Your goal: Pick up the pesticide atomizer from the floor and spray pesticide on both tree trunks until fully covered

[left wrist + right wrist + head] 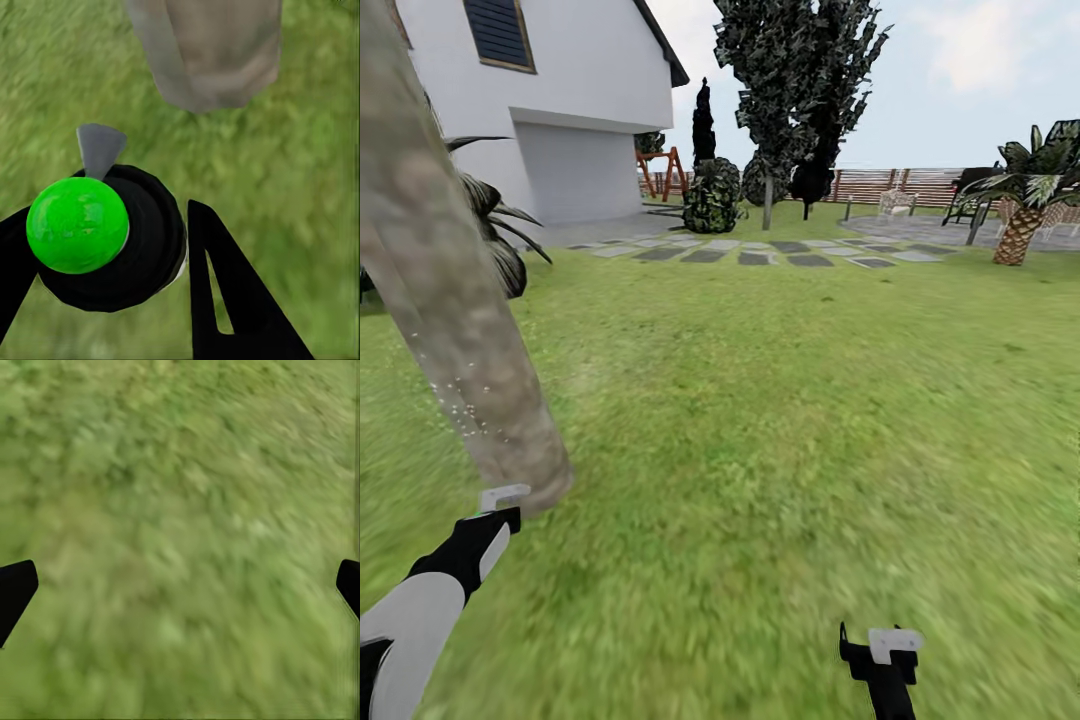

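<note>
Item: atomizer [105,236], black body with a green ball top and a grey nozzle. Location: clamped between the fingers of the left gripper [112,262], low beside the base of the near trunk [445,300], nozzle toward the bark.

Item: pesticide [465,405], a thin scatter of pale specks on the lower trunk only; most of the bark is bare. Coverage judged early.

Item: second tree [790,90], far across the lawn [780,400] near the fence [900,185]; no specks made out at this range. Judged still to do.

Item: right gripper [180,592], fingers spread wide, empty, over grass.
</note>
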Available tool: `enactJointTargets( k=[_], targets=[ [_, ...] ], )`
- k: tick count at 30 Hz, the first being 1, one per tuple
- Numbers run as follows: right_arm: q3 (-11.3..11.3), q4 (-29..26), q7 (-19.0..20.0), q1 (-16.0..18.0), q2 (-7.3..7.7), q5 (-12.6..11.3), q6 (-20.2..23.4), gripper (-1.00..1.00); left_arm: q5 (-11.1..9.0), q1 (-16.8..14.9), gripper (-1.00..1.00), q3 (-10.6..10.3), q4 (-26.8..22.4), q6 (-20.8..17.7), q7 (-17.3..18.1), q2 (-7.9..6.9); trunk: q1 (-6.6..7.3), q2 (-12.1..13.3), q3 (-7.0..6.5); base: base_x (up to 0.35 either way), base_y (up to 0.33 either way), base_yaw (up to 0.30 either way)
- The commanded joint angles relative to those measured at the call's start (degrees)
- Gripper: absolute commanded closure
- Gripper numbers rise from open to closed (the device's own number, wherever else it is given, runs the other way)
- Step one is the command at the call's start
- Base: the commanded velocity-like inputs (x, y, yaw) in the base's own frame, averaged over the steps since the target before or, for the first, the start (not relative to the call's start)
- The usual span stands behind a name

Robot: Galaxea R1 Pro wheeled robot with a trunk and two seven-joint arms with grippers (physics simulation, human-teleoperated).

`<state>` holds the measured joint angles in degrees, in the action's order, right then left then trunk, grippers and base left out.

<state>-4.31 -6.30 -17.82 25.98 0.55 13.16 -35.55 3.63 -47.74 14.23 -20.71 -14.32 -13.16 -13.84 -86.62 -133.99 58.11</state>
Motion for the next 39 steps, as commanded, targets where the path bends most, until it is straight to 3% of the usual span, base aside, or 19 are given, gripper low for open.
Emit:
enactJointTargets(
  k=[1,8,18,30,39],
  targets=[
    [-0.44,0.06,-0.15,0.04,-0.02,0.6,-0.14,-1.0,0.41,-0.01,1.0,0.27,-0.12,-0.36,-0.01,0.03,0.0,-0.02,0.05,0.128,-0.25,0.0],
    [-0.44,0.06,-0.2,0.04,-0.02,0.55,-0.14,-1.0,0.36,0.0,1.0,0.27,-0.12,-0.38,-0.02,0.07,0.0,-0.02,0.05,0.141,-0.241,0.024],
    [-0.44,0.06,-0.2,0.04,-0.02,0.57,-0.14,-1.0,0.32,0.0,1.0,0.27,-0.66,-0.45,-0.3,0.55,0.0,-0.02,0.05,0.081,-0.059,0.247],
    [-0.39,0.06,-0.2,0.04,-0.02,0.57,-0.14,-1.0,0.32,0.01,1.0,0.27,-0.4,-0.4,-0.28,0.68,0.0,-0.02,0.05,0.187,-0.206,0.025],
    [-0.35,0.06,-0.2,0.04,-0.02,0.61,-0.14,-1.0,0.32,0.01,1.0,0.27,-0.48,-0.36,-0.46,0.83,0.0,-0.02,0.05,0.105,-0.26,0.263]
  ],
)
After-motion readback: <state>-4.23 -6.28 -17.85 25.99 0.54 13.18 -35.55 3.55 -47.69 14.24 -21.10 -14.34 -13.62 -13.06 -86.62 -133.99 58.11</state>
